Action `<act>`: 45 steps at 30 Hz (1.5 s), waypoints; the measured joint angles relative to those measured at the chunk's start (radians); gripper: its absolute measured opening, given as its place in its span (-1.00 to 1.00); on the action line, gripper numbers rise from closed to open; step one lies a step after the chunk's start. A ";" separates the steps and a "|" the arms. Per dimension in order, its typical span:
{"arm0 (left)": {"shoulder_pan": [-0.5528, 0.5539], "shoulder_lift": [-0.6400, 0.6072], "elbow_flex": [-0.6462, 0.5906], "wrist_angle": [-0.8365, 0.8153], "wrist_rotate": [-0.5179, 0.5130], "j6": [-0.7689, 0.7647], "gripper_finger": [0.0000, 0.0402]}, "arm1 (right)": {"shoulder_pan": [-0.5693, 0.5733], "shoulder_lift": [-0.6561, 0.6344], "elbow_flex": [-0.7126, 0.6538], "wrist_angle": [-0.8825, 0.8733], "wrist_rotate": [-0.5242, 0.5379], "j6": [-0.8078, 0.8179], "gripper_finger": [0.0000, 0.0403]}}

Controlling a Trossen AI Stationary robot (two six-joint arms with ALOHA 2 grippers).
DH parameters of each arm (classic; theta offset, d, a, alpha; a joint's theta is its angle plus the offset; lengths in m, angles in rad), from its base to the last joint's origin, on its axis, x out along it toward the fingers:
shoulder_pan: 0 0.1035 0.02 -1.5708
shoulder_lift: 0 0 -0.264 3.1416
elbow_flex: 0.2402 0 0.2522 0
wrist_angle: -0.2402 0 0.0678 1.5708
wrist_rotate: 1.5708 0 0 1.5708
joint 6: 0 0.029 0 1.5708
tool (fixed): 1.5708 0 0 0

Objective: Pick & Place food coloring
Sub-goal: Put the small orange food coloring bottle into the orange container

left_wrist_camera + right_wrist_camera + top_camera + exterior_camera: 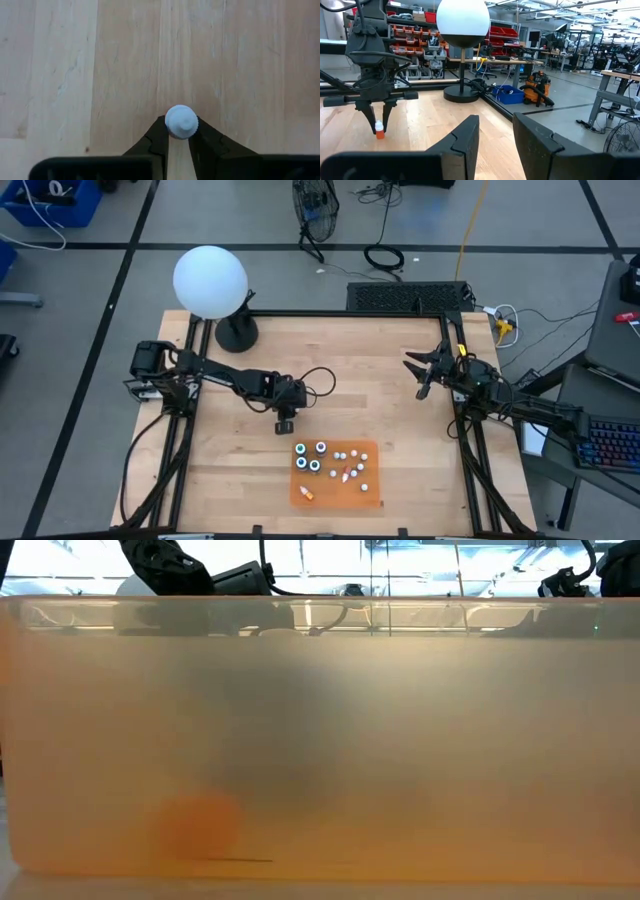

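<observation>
The food coloring sits on a flat orange mat (336, 491) near the table's near edge: dark round bottles with teal-white tops (308, 457) and small white dropper bottles (352, 466), one lying at the mat's left near corner (308, 494). My left gripper (285, 420) stands over bare wood just left of and beyond the mat, shut on one small dropper bottle (379, 131), which has a white cap and orange body. My right gripper (425, 372) waits open near the right edge, its fingers (495, 135) apart around nothing. My left gripper pinches the dropper bottle by its white cap (181, 120) between its two fingertips (159, 134), coming from above and pointing down. The bottle stands upright below the fingers, its orange body (379, 134) showing beneath them. Whether its base touches the wood I cannot tell.
A lamp with a white globe (210, 280) and a black round base (237, 333) stands at the table's far left corner. A black frame (470, 440) runs along the table's edges. A translucent orange surface (320, 740) fills the low view. Bare wood lies between the arms.
</observation>
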 joint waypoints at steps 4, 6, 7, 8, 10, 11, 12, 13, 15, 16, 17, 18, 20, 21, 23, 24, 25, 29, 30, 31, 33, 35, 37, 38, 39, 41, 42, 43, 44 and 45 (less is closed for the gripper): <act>0.000 0.000 0.000 0.000 0.008 -0.004 -0.73 | 0.000 0.000 0.000 0.000 0.000 0.000 -0.46; 0.000 0.000 0.000 0.000 0.016 -0.005 -0.73 | 0.000 0.000 0.000 0.000 0.000 0.000 -0.46; 0.000 0.000 0.000 0.000 0.016 -0.005 -0.73 | 0.000 0.000 0.000 0.000 0.000 0.000 -0.46; 0.000 0.000 0.000 0.000 0.016 -0.007 -0.73 | 0.000 0.000 0.000 0.000 0.000 0.000 -0.46; 0.000 0.000 0.000 0.000 0.016 -0.010 -0.73 | 0.000 0.000 0.000 0.000 0.000 0.000 -0.46; 0.000 0.000 0.000 0.000 0.016 -0.010 -0.73 | 0.000 0.000 0.000 0.000 0.000 0.000 -0.46; 0.000 0.000 0.000 0.000 0.016 -0.011 -0.73 | 0.000 0.000 0.000 0.000 0.000 0.000 -0.46; 0.000 0.000 0.000 0.000 0.016 -0.012 -0.73 | 0.000 0.000 0.000 0.000 0.000 0.000 -0.46; 0.000 -0.001 0.000 -0.001 0.016 -0.014 -0.73 | 0.000 0.000 0.000 0.000 0.000 0.000 -0.46; 0.000 -0.007 0.000 -0.006 0.016 -0.014 -0.73 | 0.000 0.000 0.000 0.000 0.000 0.000 -0.46; 0.000 -0.014 0.000 -0.012 0.016 -0.014 -0.73 | 0.000 0.000 0.000 0.000 0.000 0.000 -0.46; 0.000 -0.020 0.000 -0.011 0.016 -0.014 -0.73 | 0.000 0.000 0.000 0.000 0.000 0.000 -0.46; 0.000 -0.025 0.011 -0.013 0.016 -0.014 -0.74 | 0.000 0.000 0.000 0.000 0.000 0.000 -0.46; -0.002 -0.038 0.011 -0.028 0.015 -0.014 -0.74 | 0.000 0.000 0.000 0.000 0.000 0.000 -0.46; -0.004 -0.052 0.023 -0.037 0.015 -0.011 -0.74 | 0.000 0.000 0.000 0.000 0.000 0.000 -0.46; -0.007 -0.061 0.031 -0.030 0.015 -0.008 -0.74 | 0.000 0.000 0.000 0.001 0.000 0.000 -0.46; -0.010 -0.074 0.029 -0.033 0.012 -0.006 -0.74 | 0.000 0.000 0.000 0.004 0.000 0.000 -0.46; -0.030 -0.124 0.038 -0.055 0.004 -0.006 -0.74 | 0.000 0.004 0.000 0.004 0.000 0.000 -0.46; -0.038 -0.140 0.038 -0.061 -0.005 -0.008 -0.74 | 0.000 0.006 0.000 0.008 0.001 0.000 -0.46; -0.046 -0.158 0.038 -0.064 -0.015 -0.010 -0.74 | 0.000 0.007 0.000 0.002 0.000 0.000 -0.46; -0.063 -0.192 0.040 -0.066 -0.028 -0.021 -0.75 | 0.000 0.010 0.000 0.003 -0.001 0.000 -0.46; -0.084 -0.226 0.044 -0.087 -0.043 -0.056 -0.75 | 0.000 0.013 0.000 0.001 0.001 0.000 -0.46; -0.110 -0.230 0.086 -0.115 -0.050 -0.095 -0.75 | 0.000 0.016 0.000 0.002 0.000 0.000 -0.46; -0.127 -0.228 0.114 -0.152 -0.061 -0.110 -0.75 | 0.000 0.017 0.000 0.003 0.000 0.000 -0.46; -0.148 -0.225 0.148 -0.203 -0.079 -0.121 -0.75 | 0.000 0.018 0.000 0.001 0.000 0.000 -0.46; -0.192 -0.198 0.230 -0.279 -0.120 -0.130 -0.75 | 0.000 0.019 0.000 0.000 0.000 0.000 -0.46; -0.216 -0.179 0.278 -0.296 -0.136 -0.127 -0.76 | 0.000 0.019 0.000 0.000 0.000 0.000 -0.46; -0.239 -0.165 0.317 -0.329 -0.147 -0.124 -0.76 | 0.000 0.019 0.000 0.000 0.000 0.000 -0.46; -0.261 -0.147 0.359 -0.355 -0.157 -0.123 -0.76 | 0.000 0.019 0.000 0.000 0.000 0.000 -0.46; -0.283 -0.128 0.399 -0.382 -0.160 -0.120 -0.76 | 0.000 0.019 0.000 0.000 0.000 0.000 -0.46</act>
